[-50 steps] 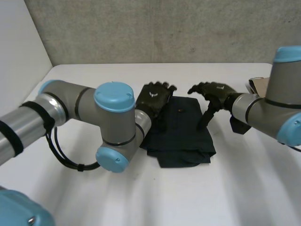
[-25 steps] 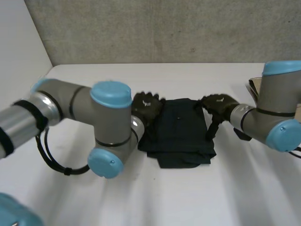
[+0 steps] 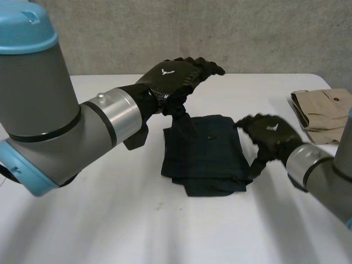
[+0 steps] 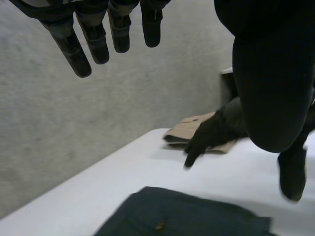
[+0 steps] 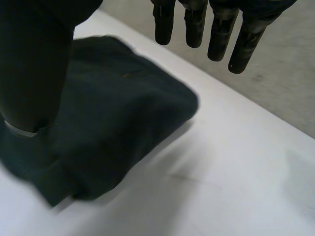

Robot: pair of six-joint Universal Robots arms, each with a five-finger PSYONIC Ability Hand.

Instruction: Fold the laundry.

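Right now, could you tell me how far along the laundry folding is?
The dark garment lies folded mid-table, so it looks done. Nothing is held: the left hand hovers open above it, the right hand open at its right edge. The tan garment farther right may be next.

A thick grey left arm with a light-blue cap is seen at the left. The black left hand and right hand are marked with white signs.

In the head view the left hand covers the far left corner of the dark folded garment, and the tan garment runs off the edge. From the left wrist, the blurred right hand hides part of the tan garment.
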